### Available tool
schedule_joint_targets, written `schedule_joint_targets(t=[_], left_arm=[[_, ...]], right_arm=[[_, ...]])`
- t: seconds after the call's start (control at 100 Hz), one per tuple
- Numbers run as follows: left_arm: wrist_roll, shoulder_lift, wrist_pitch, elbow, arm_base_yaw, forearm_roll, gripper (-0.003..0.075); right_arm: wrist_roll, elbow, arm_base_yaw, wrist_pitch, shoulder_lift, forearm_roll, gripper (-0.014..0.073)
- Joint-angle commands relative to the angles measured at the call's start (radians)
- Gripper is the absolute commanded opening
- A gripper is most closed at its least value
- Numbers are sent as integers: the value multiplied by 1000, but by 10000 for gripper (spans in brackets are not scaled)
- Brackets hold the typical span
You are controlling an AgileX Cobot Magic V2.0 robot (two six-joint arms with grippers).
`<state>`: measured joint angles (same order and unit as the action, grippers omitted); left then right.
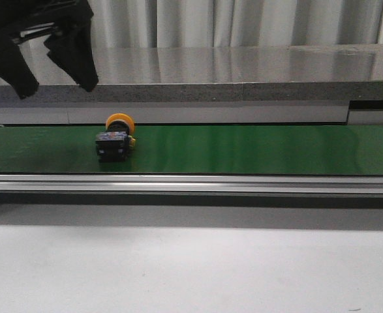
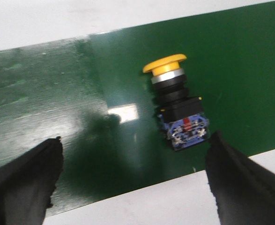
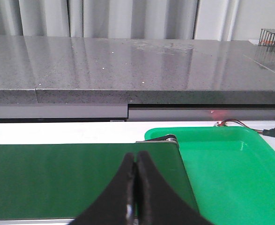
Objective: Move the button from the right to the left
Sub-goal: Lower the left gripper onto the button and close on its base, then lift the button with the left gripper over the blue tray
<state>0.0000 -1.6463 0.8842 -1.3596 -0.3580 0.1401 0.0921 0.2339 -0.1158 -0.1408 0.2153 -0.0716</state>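
I see button lying on its side on green belt, left part. My left gripper hangs above it, fingers spread apart, empty. Right gripper fingers pressed together over belt beside green tray.

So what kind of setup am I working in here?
Likely a lab or factory-style test cell: a green conveyor belt with metal rails carries an industrial button, a green tray sits at the belt's end, and grey curtains hang behind.
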Motion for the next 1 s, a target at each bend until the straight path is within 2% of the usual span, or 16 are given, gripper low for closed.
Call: schedule_joint_targets(t=[0.0, 0.18, 0.29, 0.71, 0.8, 0.91, 0.99], left_arm=[[-20, 14, -16, -42, -19, 26, 585], [-91, -34, -9, -47, -15, -24, 585], [-91, -70, 21, -62, -15, -24, 585], [-114, -147, 2, -65, -15, -48, 578], [-136, -149, 2, -65, -15, -58, 506], [-136, -149, 8, -77, -15, -69, 318], [-136, -149, 17, -90, -15, -80, 235]], right_arm=[[-3, 27, 0, 72, 8, -14, -66], [-3, 27, 0, 72, 8, -14, -66], [-3, 27, 0, 72, 8, -14, -66], [-3, 27, 0, 72, 8, -14, -66], [-3, 27, 0, 72, 8, -14, -66], [-3, 27, 0, 72, 8, -14, -66], [-3, 27, 0, 72, 8, -14, -66]])
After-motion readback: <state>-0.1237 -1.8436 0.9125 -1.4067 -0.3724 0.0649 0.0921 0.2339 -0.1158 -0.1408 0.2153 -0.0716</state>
